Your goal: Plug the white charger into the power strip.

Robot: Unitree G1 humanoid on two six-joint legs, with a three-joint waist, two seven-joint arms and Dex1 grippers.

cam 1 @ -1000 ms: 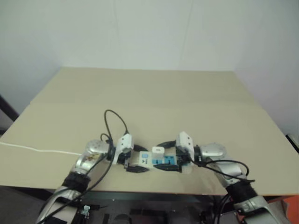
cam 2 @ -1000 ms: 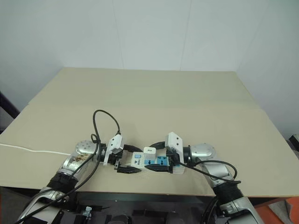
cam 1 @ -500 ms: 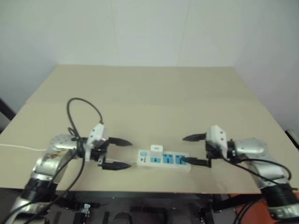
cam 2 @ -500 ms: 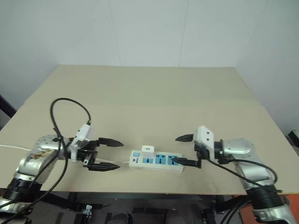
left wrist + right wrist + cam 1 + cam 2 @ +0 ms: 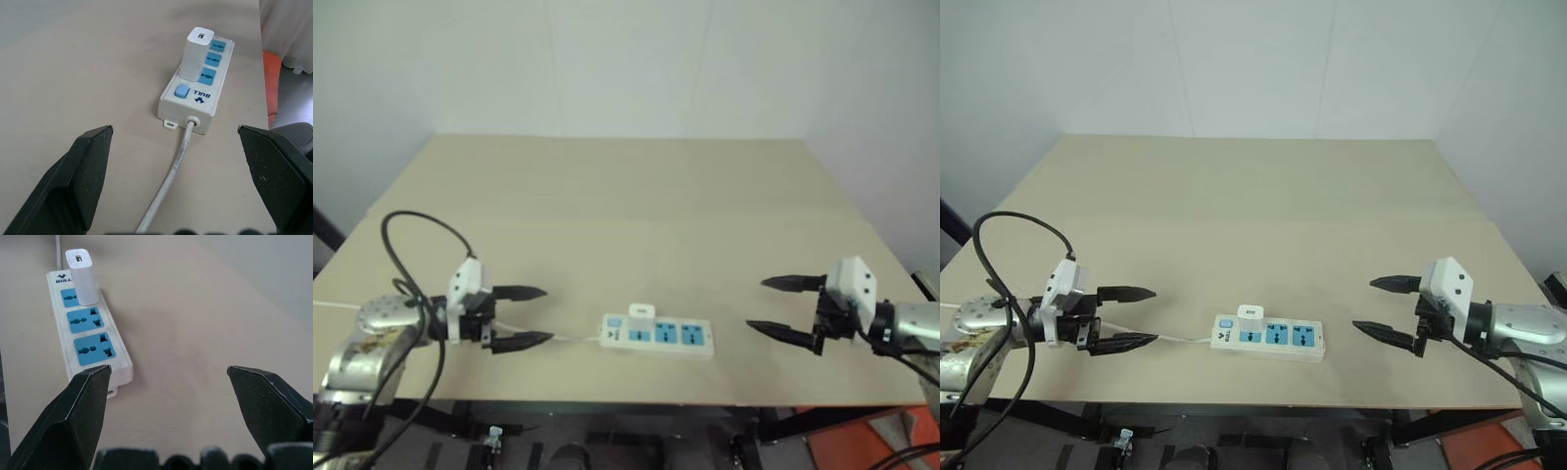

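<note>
The power strip (image 5: 1268, 338) lies flat near the table's front edge, its three blue socket faces up. The white charger (image 5: 196, 53) stands upright in the socket nearest the strip's switch (image 5: 181, 91), seated on the strip. My left gripper (image 5: 1136, 317) hangs open well to the left of the strip, its fingers pointing toward it, nothing between them. On the other side my right gripper (image 5: 1378, 306) is open too, well clear of the strip's far end and holding nothing. The strip also appears in the right wrist view (image 5: 88, 333) with the charger (image 5: 82, 276) at its far end.
The strip's thin white cord (image 5: 171, 181) runs from its switch end leftward under my left gripper. A black cable loops above my left arm (image 5: 1013, 230). The beige table (image 5: 1253, 206) stretches back to a white wall.
Both grippers have drawn apart sideways from the strip and risen, the left going left and the right going right. The charger stays standing in the strip.
</note>
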